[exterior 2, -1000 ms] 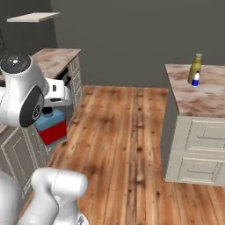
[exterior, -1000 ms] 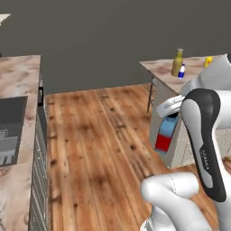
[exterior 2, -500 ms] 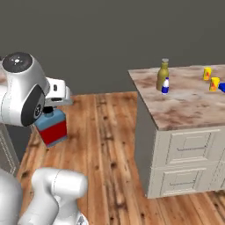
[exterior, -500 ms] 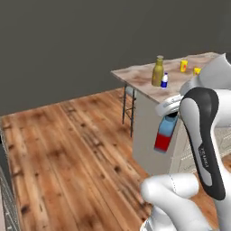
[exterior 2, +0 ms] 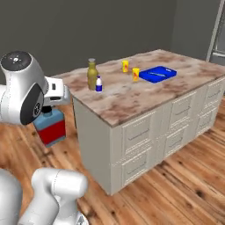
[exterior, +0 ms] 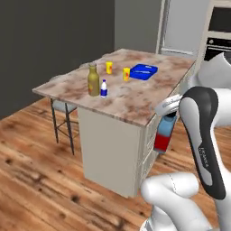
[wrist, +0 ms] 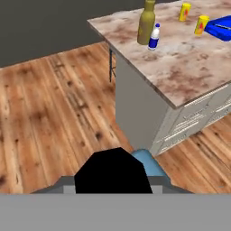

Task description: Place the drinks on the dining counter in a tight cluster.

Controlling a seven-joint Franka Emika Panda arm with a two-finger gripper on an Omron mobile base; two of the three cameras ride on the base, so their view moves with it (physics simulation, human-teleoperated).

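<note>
Red-and-blue container (exterior 2: 50, 128) hanging from the end effector (exterior 2: 47, 115), clamped by its dark top, carried beside the near end of the dining counter (exterior 2: 132, 99) and above the level of its stone top — over the wood floor, not yet over the surface. Jaws narrow, closed on the container. Amber bottle (exterior 2: 92, 74) and small blue-and-white bottle (exterior 2: 99, 84) standing upright and just beside each other near the counter's corner, already a pair to be joined.

Possible trouble from here, as a judgement: container already high enough to clear the overhanging edge; no lifting needed first. Grip only on the top, body dangling — a swing during travel could loosen or tilt it. Setting down close to the pair risks nudging the small bottle, light and narrow, or tipping the tall one off the near edge. Two yellow cups (exterior: 126, 74) and blue tray (exterior: 144, 71) well apart from the pair, unlikely to interfere.

Left base view: a grey stool (exterior: 63, 115) under the overhang and the container (exterior: 163, 136) tucked close behind the forearm, partly hidden. Right base view: container in full, red lower half and blue upper, plus the drawer fronts on the counter's long side. Hand view: dark top (wrist: 113, 171) large at the bottom with a sliver of blue beside it, counter corner ahead and the two bottles (wrist: 146, 23) beyond.
</note>
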